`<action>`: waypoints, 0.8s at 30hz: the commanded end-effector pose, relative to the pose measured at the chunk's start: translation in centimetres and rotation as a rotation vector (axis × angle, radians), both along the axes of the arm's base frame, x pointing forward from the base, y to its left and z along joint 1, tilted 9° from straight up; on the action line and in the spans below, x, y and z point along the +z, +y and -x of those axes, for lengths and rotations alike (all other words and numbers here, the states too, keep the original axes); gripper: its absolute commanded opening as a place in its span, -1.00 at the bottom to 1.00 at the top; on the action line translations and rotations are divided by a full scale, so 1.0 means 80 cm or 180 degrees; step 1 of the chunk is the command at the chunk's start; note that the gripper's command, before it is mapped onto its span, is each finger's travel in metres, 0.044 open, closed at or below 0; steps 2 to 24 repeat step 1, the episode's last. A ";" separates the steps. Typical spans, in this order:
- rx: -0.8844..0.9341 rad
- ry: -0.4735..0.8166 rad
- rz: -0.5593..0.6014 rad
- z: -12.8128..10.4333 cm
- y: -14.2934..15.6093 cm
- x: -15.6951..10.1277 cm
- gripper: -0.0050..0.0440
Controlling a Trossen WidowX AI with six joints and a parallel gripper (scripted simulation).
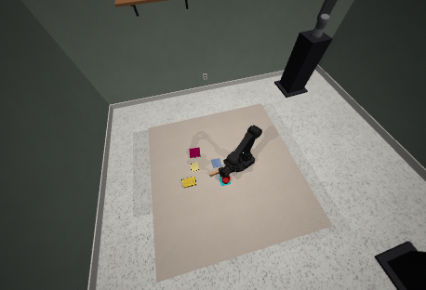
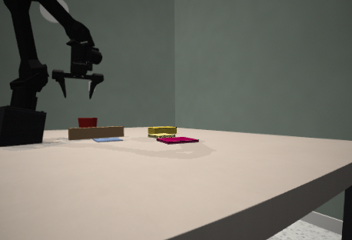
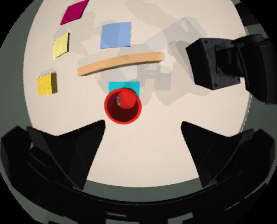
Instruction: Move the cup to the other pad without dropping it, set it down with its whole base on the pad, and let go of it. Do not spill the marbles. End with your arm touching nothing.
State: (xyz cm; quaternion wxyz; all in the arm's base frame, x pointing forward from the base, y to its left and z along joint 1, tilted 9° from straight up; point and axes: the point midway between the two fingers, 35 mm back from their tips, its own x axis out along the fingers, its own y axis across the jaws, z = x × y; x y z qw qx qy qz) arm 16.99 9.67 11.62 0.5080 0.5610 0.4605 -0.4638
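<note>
The cup (image 3: pixel 124 107) is a small red round vessel, glossy inside, standing upright on a cyan square pad (image 3: pixel 124 88) on the bench (image 2: pixel 200 181). Something bluish shows inside it, possibly marbles. The black end effector (image 2: pixel 77 93) hangs above it, fingers spread wide, holding nothing. At the cup's 12 o'clock in the wrist view lies a tan wooden bar (image 3: pixel 120 63), a blue pad (image 3: pixel 116 35) beyond.

Open pincer (image 2: pixel 78 91) above cup (image 2: pixel 88 122)
</note>
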 end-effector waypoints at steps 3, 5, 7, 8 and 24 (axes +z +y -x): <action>-0.0007 0.0007 0.0001 0.000 0.000 -0.001 1.00; -0.0007 0.0007 0.0001 0.000 0.000 -0.001 1.00; -0.0007 0.0007 0.0001 0.000 0.000 -0.001 1.00; -0.0007 0.0007 0.0001 0.000 0.000 -0.001 1.00; -0.0007 0.0007 0.0001 0.000 0.000 -0.001 1.00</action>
